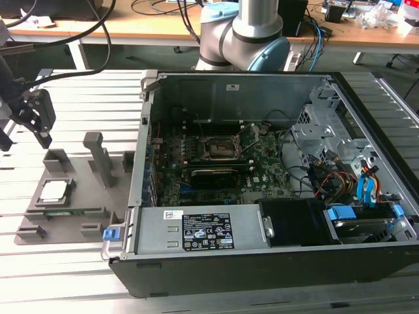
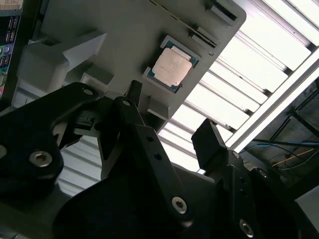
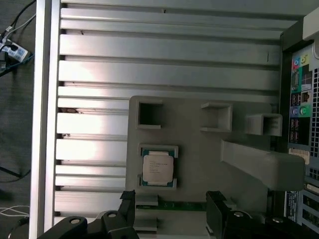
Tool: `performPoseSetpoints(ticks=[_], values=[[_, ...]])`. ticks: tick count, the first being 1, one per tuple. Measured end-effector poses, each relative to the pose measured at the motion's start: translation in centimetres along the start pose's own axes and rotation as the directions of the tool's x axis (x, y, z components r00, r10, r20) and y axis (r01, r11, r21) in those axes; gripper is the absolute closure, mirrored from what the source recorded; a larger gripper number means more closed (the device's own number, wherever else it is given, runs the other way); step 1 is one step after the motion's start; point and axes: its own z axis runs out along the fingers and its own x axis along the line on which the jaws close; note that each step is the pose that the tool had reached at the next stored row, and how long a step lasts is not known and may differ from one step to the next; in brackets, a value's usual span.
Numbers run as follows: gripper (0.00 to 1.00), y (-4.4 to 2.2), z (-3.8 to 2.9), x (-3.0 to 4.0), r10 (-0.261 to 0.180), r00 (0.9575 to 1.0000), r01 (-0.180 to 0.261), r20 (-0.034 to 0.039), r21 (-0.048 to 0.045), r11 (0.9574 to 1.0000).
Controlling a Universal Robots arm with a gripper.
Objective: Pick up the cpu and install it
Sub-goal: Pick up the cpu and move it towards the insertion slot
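Observation:
The cpu (image 1: 54, 191) is a small square chip with a silvery top. It lies flat in a recess of the grey holder plate (image 1: 78, 219) at the exterior view's left, outside the computer case. Both wrist views show the cpu (image 2: 172, 66) (image 3: 158, 167) seated in its pocket. My black gripper (image 1: 40, 127) hangs above the far left part of the plate, apart from the chip. The gripper (image 2: 169, 122) (image 3: 172, 201) is open with nothing between its fingers (image 3: 128, 199). The black socket (image 1: 219, 148) sits on the motherboard inside the case.
The open computer case (image 1: 150, 85) fills the middle and the exterior view's right, with cables and drive bays inside. Grey upright posts (image 1: 97, 157) rise from the holder plate. A thin green memory stick (image 3: 182, 205) lies in a slot beside the cpu. Slatted metal table (image 3: 164, 74) lies underneath.

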Motion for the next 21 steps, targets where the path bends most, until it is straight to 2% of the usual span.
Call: performPoseSetpoints(ticks=[11, 21], values=[[0.32, -0.01, 0.55, -0.16, 0.0, 1.0, 0.0, 0.0003, -0.0001, 1.0], [0.32, 0.0, 1.49, -0.13, 0.0, 1.0, 0.0, 0.0002, -0.0001, 1.0]])
